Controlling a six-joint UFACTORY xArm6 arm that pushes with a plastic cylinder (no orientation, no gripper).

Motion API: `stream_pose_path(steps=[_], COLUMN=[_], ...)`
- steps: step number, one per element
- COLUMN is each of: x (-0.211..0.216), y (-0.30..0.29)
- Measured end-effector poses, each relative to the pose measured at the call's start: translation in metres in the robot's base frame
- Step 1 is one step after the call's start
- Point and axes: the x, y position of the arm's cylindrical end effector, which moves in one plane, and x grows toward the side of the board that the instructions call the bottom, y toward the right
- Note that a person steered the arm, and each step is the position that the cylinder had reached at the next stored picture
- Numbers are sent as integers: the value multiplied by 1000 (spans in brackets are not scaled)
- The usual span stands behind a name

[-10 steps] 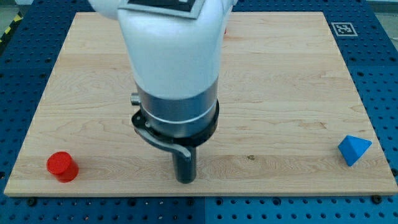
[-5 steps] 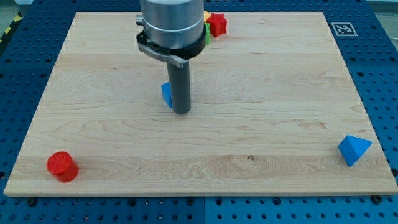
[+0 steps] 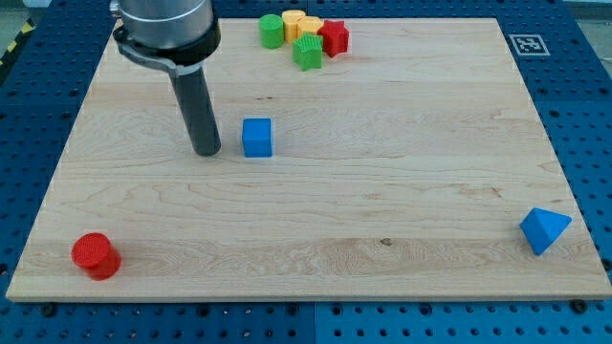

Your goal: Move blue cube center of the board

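Observation:
A blue cube [image 3: 257, 137] sits on the wooden board [image 3: 402, 143], left of the board's middle. My tip [image 3: 207, 151] rests on the board just to the view's left of the cube, a small gap apart from it. The dark rod rises from the tip toward the view's top left.
A cluster of blocks lies at the view's top: a green cylinder [image 3: 272, 30], a yellow block [image 3: 299, 22], a green block [image 3: 307, 53] and a red star-shaped block [image 3: 334, 37]. A red cylinder [image 3: 95, 255] sits bottom left. A blue pyramid-like block [image 3: 544, 229] sits bottom right.
My tip moved from the board's bottom middle up and then to the left, passing in front of the blue cube and ending at its left side. The cube has turned and moved slightly.

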Motion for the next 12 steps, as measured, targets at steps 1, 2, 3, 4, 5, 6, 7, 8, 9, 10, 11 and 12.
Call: stream_pose_path(steps=[1,2,3,4,5,6,7,8,9,10,11,12], x=[-2,-22,-28,-28,-28,-28,-28,-17,-14,4,11,11], y=[5,5,12,29,52,80,76,63,63,71,76,86])
